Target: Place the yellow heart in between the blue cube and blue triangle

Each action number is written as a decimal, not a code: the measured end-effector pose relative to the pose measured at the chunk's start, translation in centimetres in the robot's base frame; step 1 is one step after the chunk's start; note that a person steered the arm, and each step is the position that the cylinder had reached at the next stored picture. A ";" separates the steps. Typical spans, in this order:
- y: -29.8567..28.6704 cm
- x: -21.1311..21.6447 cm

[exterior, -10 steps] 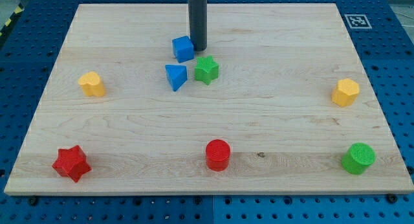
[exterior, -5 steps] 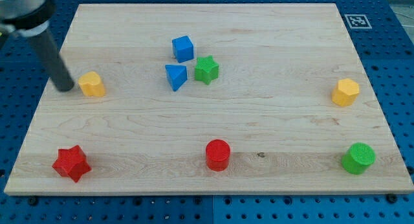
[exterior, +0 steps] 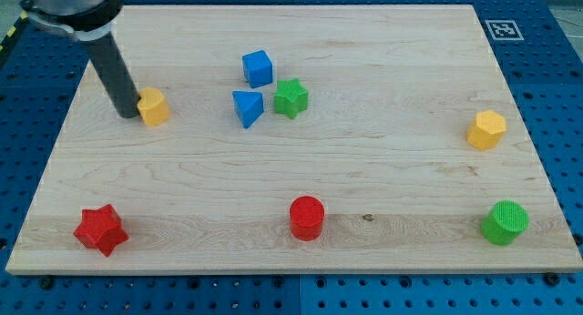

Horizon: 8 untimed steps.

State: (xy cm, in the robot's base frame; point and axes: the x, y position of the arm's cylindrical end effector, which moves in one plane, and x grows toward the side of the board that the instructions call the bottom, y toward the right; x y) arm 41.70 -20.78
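Observation:
The yellow heart (exterior: 154, 106) lies on the wooden board at the upper left. My tip (exterior: 125, 114) rests on the board right against the heart's left side. The blue cube (exterior: 258, 67) sits at the view's upper middle. The blue triangle (exterior: 246, 107) lies just below it, with a small gap between the two. Both are well to the right of the heart and my tip.
A green star (exterior: 291, 97) is just to the right of the blue triangle. A yellow hexagon (exterior: 486, 129) is at the right, a green cylinder (exterior: 505, 222) at the bottom right, a red cylinder (exterior: 307, 217) at the bottom middle, a red star (exterior: 99, 228) at the bottom left.
My tip went from beside the blue cube to the heart's left side, then pushed the heart a little to the right and upward. The other blocks have not moved.

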 end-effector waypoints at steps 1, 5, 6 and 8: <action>0.7 0.3; 4.2 -0.8; 6.0 -2.3; 9.8 -2.5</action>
State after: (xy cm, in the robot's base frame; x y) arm 39.20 -11.00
